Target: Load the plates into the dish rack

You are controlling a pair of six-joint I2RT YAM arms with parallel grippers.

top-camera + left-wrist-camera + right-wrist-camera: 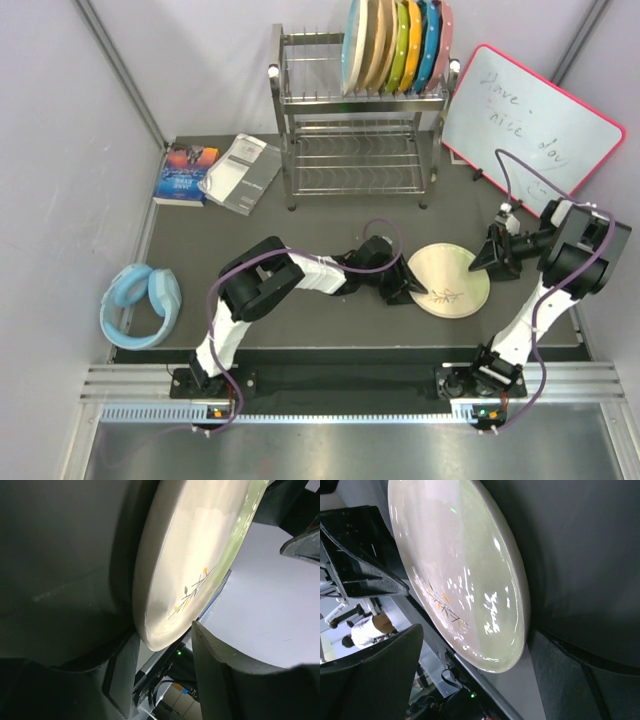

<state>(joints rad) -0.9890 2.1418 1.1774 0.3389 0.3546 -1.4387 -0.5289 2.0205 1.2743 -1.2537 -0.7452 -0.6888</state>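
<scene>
I am straddling the pale plate [450,278] from both sides. It is lying flat on the dark table [300,225], right of centre in the overhead frame, with its branch motif facing up near the lower rim. My left gripper [413,290] is sitting at the plate's left edge with its jaws partly spread. In the left wrist view one finger is showing on each side of the rim; whether either is pressing on the plate I cannot tell. My right gripper [480,262] is sitting at the opposite, right edge, jaws spread wide, the rim lying between them. The dish rack [350,165] is standing at the top centre of the overhead frame, well apart from this plate. Cream plates [368,45] are standing on edge in its top tier, with white-dotted coloured plates [420,45] just to their right.
</scene>
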